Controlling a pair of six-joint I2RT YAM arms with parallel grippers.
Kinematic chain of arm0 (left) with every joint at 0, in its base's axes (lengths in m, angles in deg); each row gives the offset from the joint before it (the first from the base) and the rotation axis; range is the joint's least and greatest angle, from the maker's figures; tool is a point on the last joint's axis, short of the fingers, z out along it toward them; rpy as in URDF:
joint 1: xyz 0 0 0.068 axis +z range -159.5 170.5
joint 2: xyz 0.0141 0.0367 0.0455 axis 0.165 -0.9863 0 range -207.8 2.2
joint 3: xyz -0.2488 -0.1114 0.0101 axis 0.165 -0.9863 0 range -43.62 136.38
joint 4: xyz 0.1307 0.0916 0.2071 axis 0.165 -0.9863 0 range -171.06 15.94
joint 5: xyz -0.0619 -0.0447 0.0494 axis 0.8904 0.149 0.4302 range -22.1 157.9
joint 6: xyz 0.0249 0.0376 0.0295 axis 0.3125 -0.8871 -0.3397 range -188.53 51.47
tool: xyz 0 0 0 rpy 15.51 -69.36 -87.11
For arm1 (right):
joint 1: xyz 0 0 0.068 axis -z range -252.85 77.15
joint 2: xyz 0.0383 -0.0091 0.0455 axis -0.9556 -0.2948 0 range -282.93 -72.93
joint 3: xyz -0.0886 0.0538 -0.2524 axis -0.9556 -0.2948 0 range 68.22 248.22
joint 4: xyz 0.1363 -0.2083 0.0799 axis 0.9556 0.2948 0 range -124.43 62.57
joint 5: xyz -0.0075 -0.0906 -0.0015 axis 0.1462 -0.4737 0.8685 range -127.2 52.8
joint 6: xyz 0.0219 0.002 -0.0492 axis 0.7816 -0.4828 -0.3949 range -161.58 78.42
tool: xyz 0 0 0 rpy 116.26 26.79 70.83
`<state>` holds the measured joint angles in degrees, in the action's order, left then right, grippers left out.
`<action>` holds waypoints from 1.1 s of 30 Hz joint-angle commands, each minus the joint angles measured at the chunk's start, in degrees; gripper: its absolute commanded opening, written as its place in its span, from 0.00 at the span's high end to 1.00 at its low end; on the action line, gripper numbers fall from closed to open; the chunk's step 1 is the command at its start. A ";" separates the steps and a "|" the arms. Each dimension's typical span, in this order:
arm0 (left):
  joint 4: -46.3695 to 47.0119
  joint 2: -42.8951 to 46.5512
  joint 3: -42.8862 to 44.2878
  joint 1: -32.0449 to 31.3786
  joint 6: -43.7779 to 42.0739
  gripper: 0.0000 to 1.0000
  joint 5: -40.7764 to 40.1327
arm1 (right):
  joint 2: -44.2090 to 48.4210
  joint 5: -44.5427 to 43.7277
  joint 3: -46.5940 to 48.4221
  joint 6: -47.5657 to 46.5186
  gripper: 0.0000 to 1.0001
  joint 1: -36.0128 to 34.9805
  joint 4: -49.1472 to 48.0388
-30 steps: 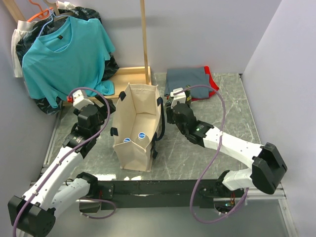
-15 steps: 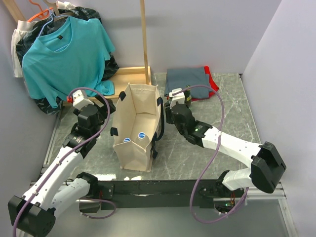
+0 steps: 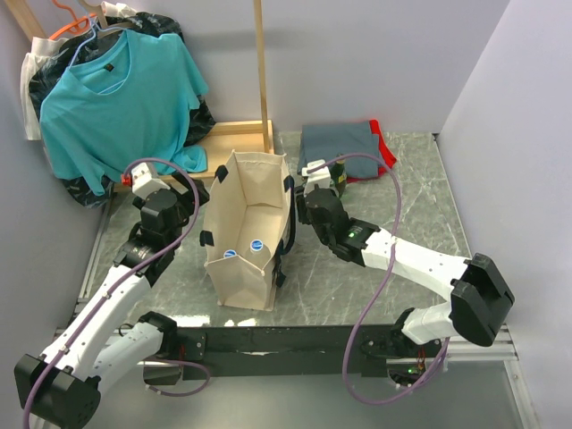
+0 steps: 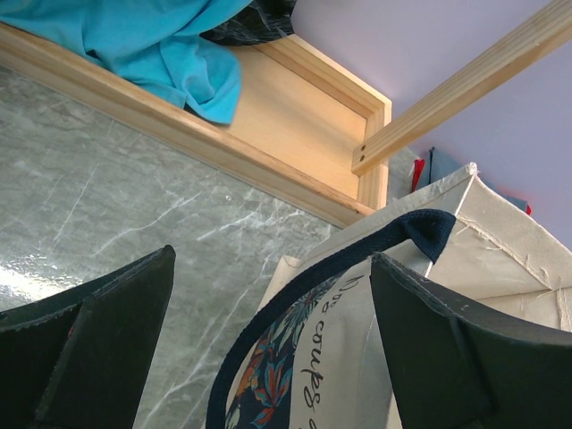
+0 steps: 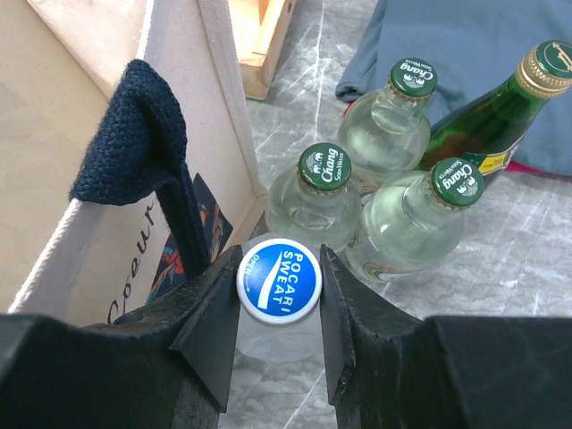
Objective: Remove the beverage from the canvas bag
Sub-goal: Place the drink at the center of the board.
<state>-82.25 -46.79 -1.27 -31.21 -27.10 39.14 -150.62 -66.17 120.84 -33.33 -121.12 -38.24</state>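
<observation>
The beige canvas bag [image 3: 246, 234] stands open mid-table, with two blue-capped bottles [image 3: 256, 245] upright inside. My right gripper [image 5: 279, 299] is just right of the bag, outside it, and is shut on the blue "Pocari Sweat" cap of a clear bottle [image 5: 279, 279]. This bottle stands beside the bag's wall [image 5: 98, 116] and its dark handle [image 5: 143, 134]. The right gripper also shows in the top view [image 3: 305, 211]. My left gripper [image 4: 273, 344] is open at the bag's left side [image 3: 191, 211], its fingers astride the bag's handle strap [image 4: 295, 304] and top edge [image 4: 500, 259].
Three green-capped Chang glass bottles [image 5: 324, 170] and a tall green bottle [image 5: 500, 116] stand right behind the held bottle. Folded grey and red clothes [image 3: 344, 147] lie at the back. A wooden rack base [image 4: 268, 107] with a teal shirt [image 3: 116, 89] stands at the back left.
My right gripper has shifted slightly left and nearer, toward the bag's right wall. The left arm, the bag and the bottles inside it have not moved.
</observation>
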 commanded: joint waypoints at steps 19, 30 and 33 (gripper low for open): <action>1.42 -0.05 0.28 0.09 0.41 0.03 0.63 | 4.39 -3.11 5.12 2.47 0.59 -0.60 -1.81; 0.71 0.48 0.10 0.09 0.32 0.04 0.10 | 4.56 -2.76 6.09 2.65 0.43 -0.60 -0.84; 0.63 0.48 0.19 0.09 0.32 0.04 -0.25 | 5.00 -2.41 6.09 2.47 0.40 -0.51 -0.84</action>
<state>-82.20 -47.36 -1.27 -31.21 -27.12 39.56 -148.39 -66.98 124.47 -31.12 -121.26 -36.14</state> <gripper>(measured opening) 0.966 0.588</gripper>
